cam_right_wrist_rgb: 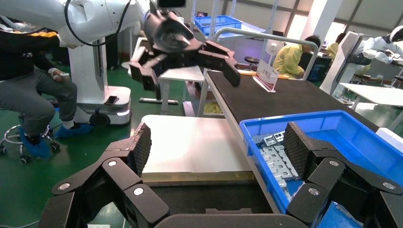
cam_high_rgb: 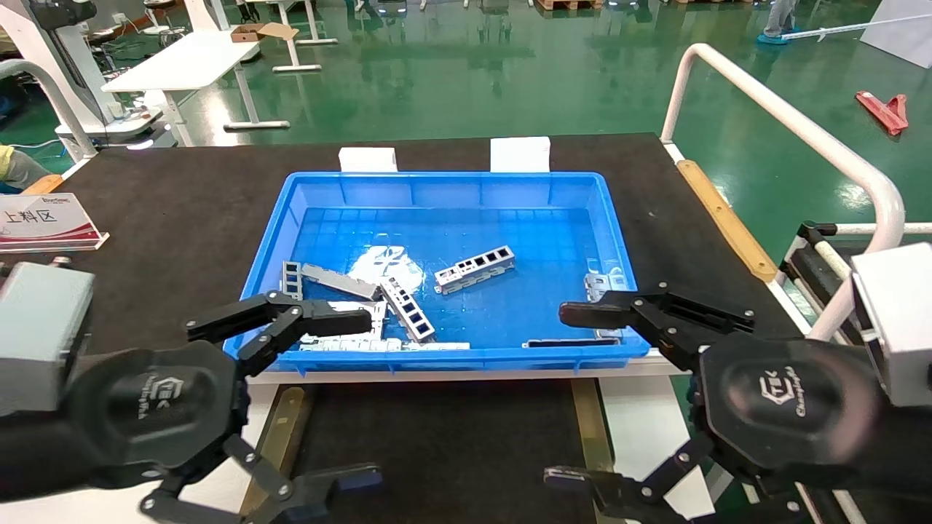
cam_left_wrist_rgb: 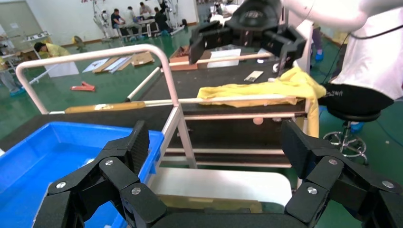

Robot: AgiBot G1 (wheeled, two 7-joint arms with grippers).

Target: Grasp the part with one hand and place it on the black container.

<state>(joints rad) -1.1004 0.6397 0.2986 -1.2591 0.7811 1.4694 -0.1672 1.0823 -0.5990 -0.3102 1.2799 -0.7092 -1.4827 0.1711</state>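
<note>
The left gripper [cam_high_rgb: 287,397] hangs spread wide at the lower left of the head view, one finger over the crate's near left corner, holding nothing. The right gripper [cam_high_rgb: 575,397] hangs at the lower right, also spread wide and empty, with one finger over the crate's near right corner. The part [cam_high_rgb: 475,268], a slim silver strip with a row of square windows, lies tilted on the floor of the blue crate [cam_high_rgb: 451,185], right of centre and apart from other metal pieces [cam_high_rgb: 378,313] heaped toward the crate's lower left. The black container [cam_high_rgb: 437,437] sits at bottom centre, just below the crate, between brass-coloured rails [cam_high_rgb: 590,422].
</note>
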